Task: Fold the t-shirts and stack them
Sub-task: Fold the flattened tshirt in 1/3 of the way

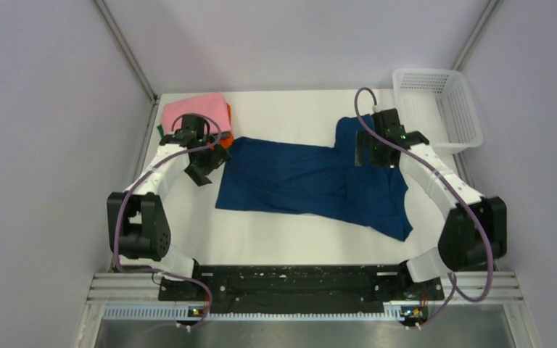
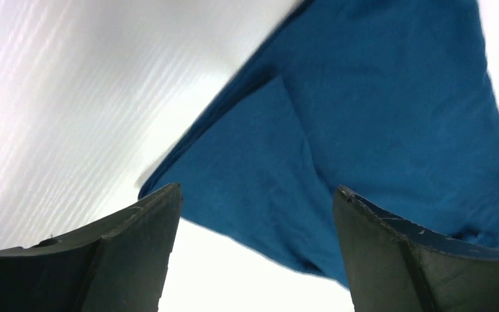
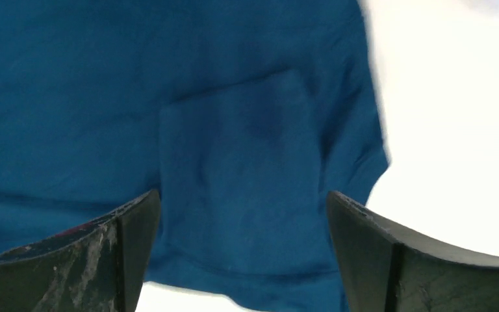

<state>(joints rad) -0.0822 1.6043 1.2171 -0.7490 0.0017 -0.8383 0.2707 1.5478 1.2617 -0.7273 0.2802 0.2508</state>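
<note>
A navy blue t-shirt [image 1: 297,177] lies spread across the middle of the white table, its print hidden. It fills much of the left wrist view [image 2: 377,130] and of the right wrist view [image 3: 201,130]. A folded pink t-shirt [image 1: 192,112] sits on an orange one [image 1: 228,114] at the back left, with a green edge [image 1: 159,132] beside them. My left gripper [image 1: 207,165] is open and empty, just left of the navy shirt's left edge. My right gripper [image 1: 366,154] is open and empty over the shirt's upper right part.
A white mesh basket [image 1: 436,107] stands at the back right corner. Grey walls close in the table on the left, back and right. The black arm bases sit at the near edge.
</note>
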